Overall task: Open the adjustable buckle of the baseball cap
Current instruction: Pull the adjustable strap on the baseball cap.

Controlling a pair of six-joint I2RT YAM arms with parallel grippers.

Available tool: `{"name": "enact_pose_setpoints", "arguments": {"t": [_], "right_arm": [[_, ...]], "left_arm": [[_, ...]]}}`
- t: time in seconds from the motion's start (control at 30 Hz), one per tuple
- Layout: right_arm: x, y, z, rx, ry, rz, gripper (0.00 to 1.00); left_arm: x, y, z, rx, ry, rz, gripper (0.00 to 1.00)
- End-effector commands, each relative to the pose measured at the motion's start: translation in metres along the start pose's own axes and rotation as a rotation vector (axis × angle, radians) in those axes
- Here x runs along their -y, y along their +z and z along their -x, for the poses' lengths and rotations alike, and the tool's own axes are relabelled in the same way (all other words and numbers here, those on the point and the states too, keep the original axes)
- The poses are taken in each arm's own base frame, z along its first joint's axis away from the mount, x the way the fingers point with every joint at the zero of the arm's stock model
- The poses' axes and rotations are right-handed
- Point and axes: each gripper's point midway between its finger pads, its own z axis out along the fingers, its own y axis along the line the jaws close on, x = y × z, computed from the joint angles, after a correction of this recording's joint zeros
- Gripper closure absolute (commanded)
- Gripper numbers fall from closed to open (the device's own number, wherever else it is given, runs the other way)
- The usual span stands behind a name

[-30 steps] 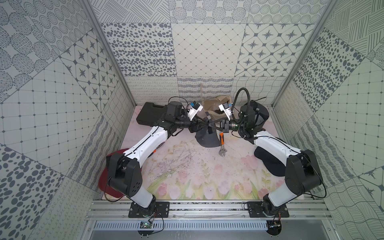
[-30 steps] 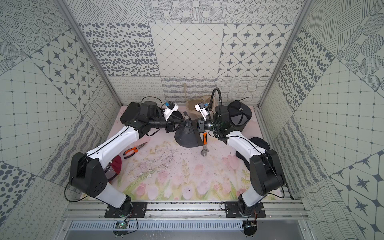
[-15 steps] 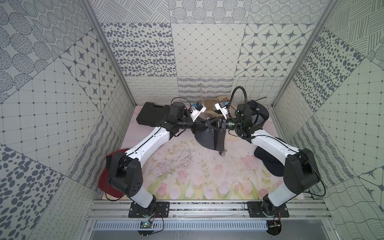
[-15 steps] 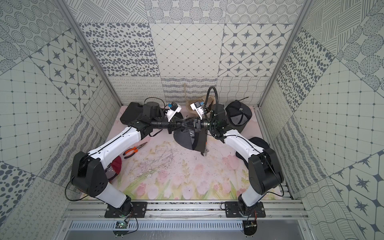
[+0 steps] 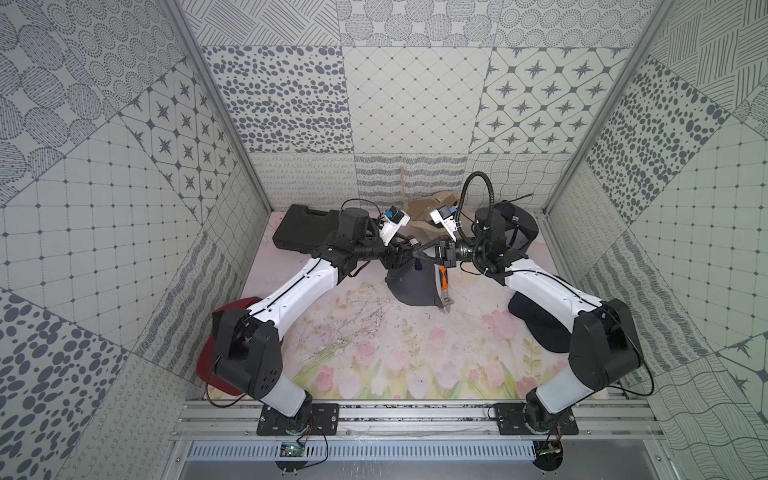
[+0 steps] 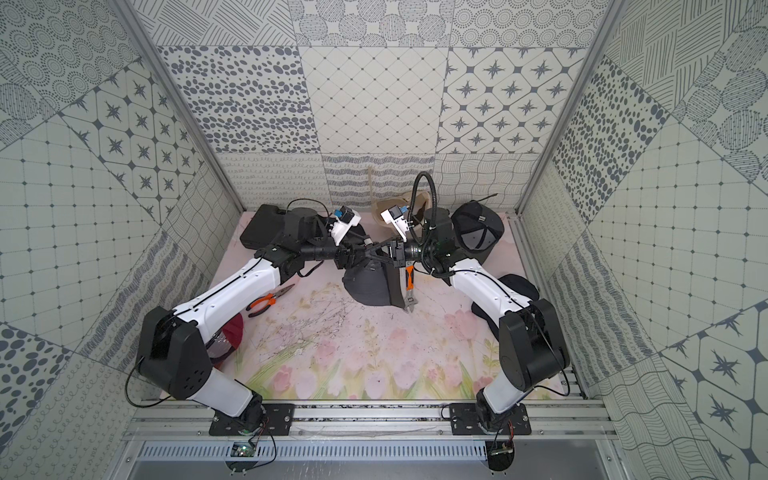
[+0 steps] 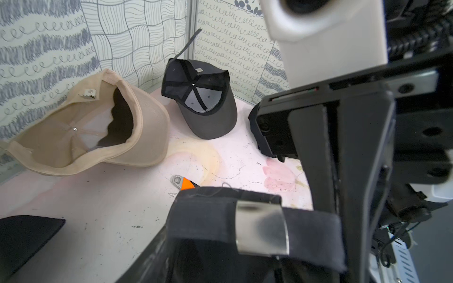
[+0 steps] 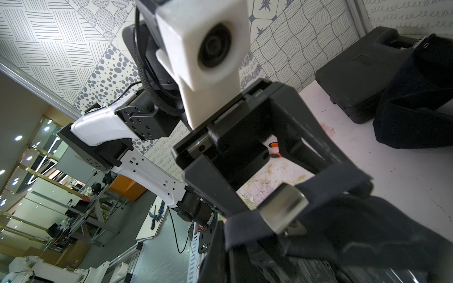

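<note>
1. Nearest us, along the lower edge of both top views, runs the aluminium rail that carries both arm bases. Beyond it lies the floral mat.
2. At lower left in a top view, a red item shows from behind the left arm, and we cannot tell what it is. At the right, a black cap lies on the mat, partly under the right arm.
3. Left of centre in a top view lie orange-handled pliers, with thin twig-like lines on the mat near them.
4. At the centre of both top views, the dark grey baseball cap hangs by its back below the two grippers, which meet tip to tip. An orange-handled wrench lies just beside it on the right.
5. In the left wrist view, the cap's strap runs across between the grippers, with the metal buckle sitting on it. We cannot tell whether the buckle is undone.
6. The right gripper is clenched on the strap, just beside the buckle.
7. The left gripper has its jaws spread, and the strap and buckle lie across the gap. We cannot tell whether its fingers touch the strap.
8. Farthest back, at upper left of the mat, lies a black tool case. A beige cap rests upside down against the back wall. A second black cap, also upside down, sits in the back right corner.
</note>
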Motion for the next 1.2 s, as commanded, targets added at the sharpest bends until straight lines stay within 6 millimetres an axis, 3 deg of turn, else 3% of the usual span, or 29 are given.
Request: {"name": "enact_pose_setpoints", "arguments": {"t": [0.0,0.17,0.47,0.8,0.87,1.03,1.17], "right_arm": [[-0.009,-0.008,0.018,0.016,-0.095,0.002,1.0],[-0.011,-0.012,0.015,-0.022,-0.096,0.038,1.0],[-0.018,-0.013,0.015,-0.022,-0.109,0.067,1.0],[-0.022,-0.013,0.015,-0.014,-0.104,0.081,1.0],[-0.02,-0.012,0.013,-0.013,-0.096,0.082,1.0],[-0.014,-0.012,0.012,0.004,-0.087,0.045,1.0],[0.004,-0.013,0.009,0.02,-0.063,-0.055,1.0]], "left_arm": [[0.007,-0.011,0.017,0.059,0.117,0.007,0.31],[0.013,-0.014,0.018,0.077,0.153,-0.017,0.25],[0.016,-0.005,0.023,0.098,0.123,-0.078,0.38],[0.021,0.004,0.033,0.134,0.128,-0.111,0.39],[0.023,0.004,0.035,0.146,0.132,-0.12,0.46],[0.02,0.004,0.041,0.162,0.118,-0.096,0.83],[0.012,0.0,0.048,0.196,0.08,-0.028,0.98]]}}
